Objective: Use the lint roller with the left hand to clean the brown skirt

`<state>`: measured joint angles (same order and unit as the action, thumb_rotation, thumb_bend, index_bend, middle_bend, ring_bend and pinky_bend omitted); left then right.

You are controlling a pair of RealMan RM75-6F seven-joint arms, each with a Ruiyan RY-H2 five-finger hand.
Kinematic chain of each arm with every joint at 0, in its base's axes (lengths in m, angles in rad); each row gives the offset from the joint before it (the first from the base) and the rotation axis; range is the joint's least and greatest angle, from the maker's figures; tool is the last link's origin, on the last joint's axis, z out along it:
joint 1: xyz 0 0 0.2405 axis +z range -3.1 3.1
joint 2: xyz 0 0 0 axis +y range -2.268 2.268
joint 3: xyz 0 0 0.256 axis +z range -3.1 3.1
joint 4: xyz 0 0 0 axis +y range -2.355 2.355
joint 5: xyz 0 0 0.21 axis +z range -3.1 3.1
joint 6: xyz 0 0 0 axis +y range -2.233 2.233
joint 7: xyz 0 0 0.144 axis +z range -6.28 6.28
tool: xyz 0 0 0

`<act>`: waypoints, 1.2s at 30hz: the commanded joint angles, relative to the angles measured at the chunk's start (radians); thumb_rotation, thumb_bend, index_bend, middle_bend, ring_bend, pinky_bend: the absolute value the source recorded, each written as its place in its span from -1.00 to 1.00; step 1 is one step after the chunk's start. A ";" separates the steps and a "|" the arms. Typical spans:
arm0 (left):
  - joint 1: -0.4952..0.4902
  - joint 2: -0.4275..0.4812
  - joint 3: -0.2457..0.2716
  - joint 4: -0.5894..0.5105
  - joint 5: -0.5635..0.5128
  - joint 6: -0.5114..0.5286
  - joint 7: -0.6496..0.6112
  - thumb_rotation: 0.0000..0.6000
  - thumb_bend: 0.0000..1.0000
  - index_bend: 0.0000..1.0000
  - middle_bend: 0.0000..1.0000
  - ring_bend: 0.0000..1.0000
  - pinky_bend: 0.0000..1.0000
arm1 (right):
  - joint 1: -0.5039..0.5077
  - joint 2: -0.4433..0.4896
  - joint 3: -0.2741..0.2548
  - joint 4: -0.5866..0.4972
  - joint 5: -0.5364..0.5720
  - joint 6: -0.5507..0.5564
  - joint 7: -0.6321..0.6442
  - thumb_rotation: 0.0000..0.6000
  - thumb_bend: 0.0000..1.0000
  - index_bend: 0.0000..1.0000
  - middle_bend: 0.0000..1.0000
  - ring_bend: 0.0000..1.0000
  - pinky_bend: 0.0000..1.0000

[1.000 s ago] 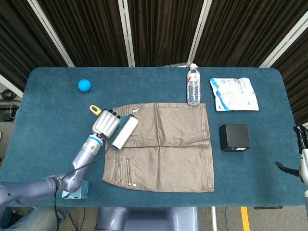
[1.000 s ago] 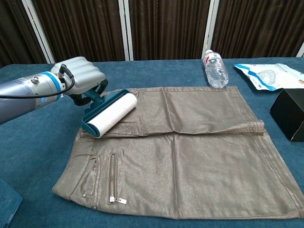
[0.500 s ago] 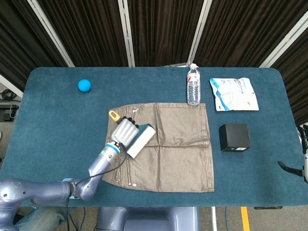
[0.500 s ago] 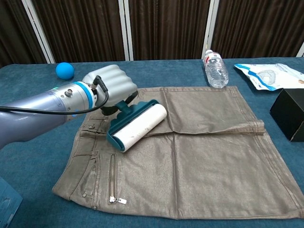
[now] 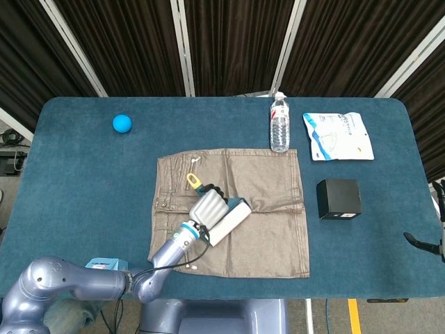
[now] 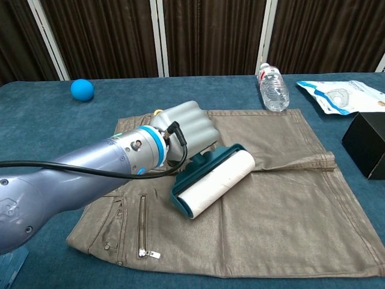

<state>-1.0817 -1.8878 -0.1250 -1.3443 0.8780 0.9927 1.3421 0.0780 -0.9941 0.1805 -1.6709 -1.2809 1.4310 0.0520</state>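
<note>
- Your left robot hand (image 6: 187, 131) is clenched around the handle of the lint roller (image 6: 215, 183), fingers wrapped over the top.
- The lint roller lies on the brown skirt (image 6: 289, 205), near its middle, with the white roll angled toward the far right and its teal frame on the hand's side.
- The brown skirt is spread flat on the blue surface (image 5: 83, 174), waistband and zipper (image 6: 142, 226) toward the left, with a crease running across its middle.
- In the head view, the yellow end of the lint roller's handle sticks out just past your left robot hand.
- Your right robot hand (image 5: 437, 240) shows only at the right edge of the head view; you cannot tell how its fingers stand.
- A water bottle (image 5: 279, 124) lies on its side just beyond the skirt's far edge, a white packet (image 5: 338, 136) lies to its right, a black box (image 5: 338, 199) sits just beside the skirt's right edge, and a blue ball (image 5: 122, 123) rests well apart at the far left.
</note>
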 commanded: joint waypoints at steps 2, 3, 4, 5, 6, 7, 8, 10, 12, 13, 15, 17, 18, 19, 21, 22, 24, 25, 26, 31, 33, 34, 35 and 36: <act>-0.009 -0.007 0.007 0.012 -0.009 0.004 0.015 1.00 0.41 0.25 -0.07 -0.22 -0.08 | -0.002 0.001 0.001 0.000 0.002 0.003 0.001 1.00 -1.00 -1.00 -1.00 -1.00 -1.00; -0.010 -0.006 0.009 0.013 -0.011 0.005 0.018 1.00 0.41 0.25 -0.06 -0.22 -0.08 | -0.002 0.001 0.001 0.000 0.002 0.003 0.001 1.00 -1.00 -1.00 -1.00 -1.00 -1.00; -0.010 -0.003 0.010 0.015 -0.015 0.008 0.020 1.00 0.41 0.25 -0.06 -0.22 -0.08 | -0.003 0.002 0.000 0.000 0.002 0.004 0.002 1.00 -1.00 -1.00 -1.00 -1.00 -1.00; -0.009 0.004 0.013 0.016 -0.019 0.012 0.022 1.00 0.41 0.26 -0.06 -0.22 -0.08 | -0.003 0.002 0.000 0.000 0.003 0.004 0.002 1.00 -1.00 -1.00 -1.00 -1.00 -1.00; -0.007 0.010 0.015 0.017 -0.021 0.015 0.023 1.00 0.41 0.26 -0.06 -0.22 -0.08 | -0.004 0.002 0.000 0.000 0.003 0.004 0.002 1.00 -1.00 -1.00 -1.00 -1.00 -1.00; -0.006 0.018 0.018 0.017 -0.023 0.017 0.023 1.00 0.41 0.26 -0.06 -0.22 -0.08 | -0.004 0.002 0.000 0.000 0.003 0.004 0.002 1.00 -1.00 -1.00 -1.00 -1.00 -1.00; -0.004 0.027 0.021 0.018 -0.025 0.019 0.022 1.00 0.41 0.26 -0.06 -0.22 -0.08 | -0.004 0.002 0.000 0.000 0.003 0.005 0.002 1.00 -1.00 -1.00 -1.00 -1.00 -1.00; 0.004 0.050 0.030 0.022 -0.033 0.021 0.018 1.00 0.41 0.26 -0.06 -0.22 -0.08 | -0.005 0.003 -0.001 -0.002 0.001 0.007 0.000 1.00 -1.00 -1.00 -1.00 -1.00 -1.00; 0.011 0.070 0.041 0.029 -0.038 0.023 0.019 1.00 0.41 0.26 -0.06 -0.22 -0.08 | -0.006 0.002 -0.001 -0.003 0.000 0.009 -0.002 1.00 -1.00 -1.00 -1.00 -1.00 -1.00; 0.017 0.084 0.047 0.034 -0.043 0.024 0.015 1.00 0.41 0.26 -0.06 -0.22 -0.08 | -0.007 0.003 -0.001 -0.005 0.000 0.012 -0.003 1.00 -1.00 -1.00 -1.00 -1.00 -1.00; 0.025 0.103 0.053 0.040 -0.047 0.024 0.006 1.00 0.41 0.26 -0.06 -0.22 -0.08 | -0.008 0.003 0.000 -0.007 0.000 0.016 -0.003 1.00 -1.00 -1.00 -1.00 -1.00 -1.00; 0.037 0.128 0.062 0.053 -0.054 0.023 -0.005 1.00 0.41 0.26 -0.06 -0.22 -0.08 | -0.009 0.004 0.000 -0.010 -0.002 0.020 -0.006 1.00 -1.00 -1.00 -1.00 -1.00 -1.00; 0.044 0.143 0.065 0.060 -0.057 0.021 -0.016 1.00 0.41 0.26 -0.06 -0.22 -0.08 | -0.009 0.004 0.000 -0.011 -0.002 0.019 -0.007 1.00 -1.00 -1.00 -1.00 -1.00 -1.00; 0.049 0.153 0.066 0.065 -0.060 0.020 -0.024 1.00 0.41 0.26 -0.06 -0.22 -0.08 | -0.009 0.003 -0.001 -0.011 -0.003 0.019 -0.008 1.00 -1.00 -1.00 -1.00 -1.00 -1.00; 0.063 0.180 0.072 0.082 -0.067 0.018 -0.047 1.00 0.41 0.26 -0.06 -0.22 -0.08 | -0.008 0.002 -0.002 -0.012 -0.005 0.017 -0.012 1.00 -1.00 -1.00 -1.00 -1.00 -1.00; 0.067 0.188 0.074 0.087 -0.067 0.016 -0.054 1.00 0.41 0.26 -0.06 -0.22 -0.08 | -0.008 0.002 -0.003 -0.013 -0.005 0.017 -0.013 1.00 -1.00 -1.00 -1.00 -1.00 -1.00; 0.082 0.212 0.087 0.105 -0.061 0.014 -0.075 1.00 0.41 0.26 -0.06 -0.22 -0.08 | -0.007 0.001 -0.003 -0.013 -0.005 0.015 -0.016 1.00 -1.00 -1.00 -1.00 -1.00 -1.00; 0.088 0.219 0.091 0.112 -0.058 0.014 -0.084 1.00 0.41 0.26 -0.06 -0.22 -0.08 | -0.006 0.000 -0.003 -0.014 -0.005 0.016 -0.017 1.00 -1.00 -1.00 -1.00 -1.00 -1.00; 0.092 0.223 0.093 0.118 -0.059 0.014 -0.089 1.00 0.41 0.26 -0.06 -0.22 -0.08 | -0.006 0.001 -0.003 -0.015 -0.006 0.016 -0.018 1.00 -1.00 -1.00 -1.00 -1.00 -1.00; 0.107 0.229 0.098 0.144 -0.074 0.009 -0.099 1.00 0.41 0.26 -0.06 -0.22 -0.08 | -0.004 -0.001 -0.004 -0.018 -0.007 0.015 -0.025 1.00 -1.00 -1.00 -1.00 -1.00 -1.00; 0.107 0.227 0.097 0.144 -0.073 0.008 -0.100 1.00 0.40 0.26 -0.06 -0.22 -0.08 | -0.003 -0.001 -0.004 -0.019 -0.007 0.014 -0.026 1.00 -1.00 -1.00 -1.00 -1.00 -1.00; 0.105 0.224 0.097 0.141 -0.068 0.008 -0.101 1.00 0.41 0.26 -0.06 -0.22 -0.08 | -0.003 -0.002 -0.003 -0.020 -0.007 0.014 -0.026 1.00 -1.00 -1.00 -1.00 -1.00 -1.00; 0.103 0.219 0.094 0.136 -0.064 0.010 -0.103 1.00 0.41 0.26 -0.06 -0.22 -0.08 | -0.002 -0.002 -0.002 -0.020 -0.006 0.014 -0.025 1.00 -1.00 -1.00 -1.00 -1.00 -1.00; 0.100 0.214 0.092 0.131 -0.060 0.012 -0.104 1.00 0.41 0.26 -0.06 -0.22 -0.08 | -0.002 -0.001 -0.002 -0.020 -0.005 0.013 -0.025 1.00 -1.00 -1.00 -1.00 -1.00 -1.00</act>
<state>-0.9793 -1.6699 -0.0308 -1.2094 0.8141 1.0030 1.2397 0.0760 -0.9956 0.1784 -1.6909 -1.2862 1.4443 0.0272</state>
